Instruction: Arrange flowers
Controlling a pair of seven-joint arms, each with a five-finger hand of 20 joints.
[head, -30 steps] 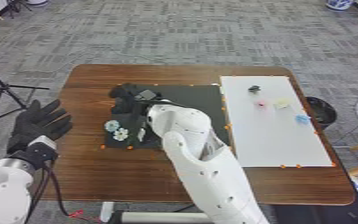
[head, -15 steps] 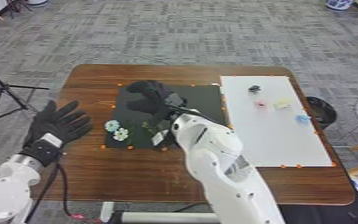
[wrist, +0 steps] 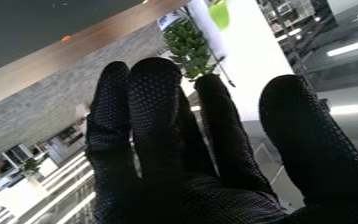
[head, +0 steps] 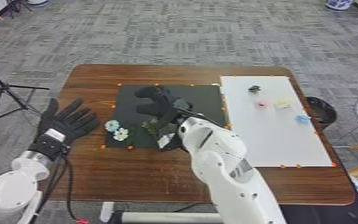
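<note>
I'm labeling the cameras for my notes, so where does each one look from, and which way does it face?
Head view: on the robot's head, facing forward and down at the table and pale flowers; shows its left hand, right hand and both white arms.
Right wrist view: on the right arm's wrist, facing out along the fingers toward green leaves; shows the right hand's black glove.
Shared: the right hand, the table's brown wood and the grey carpet.

White rounded arms [head: 213, 172], black cables [head: 70, 185], robot hands [head: 64, 123], dotted black gloves [wrist: 155, 120]
</note>
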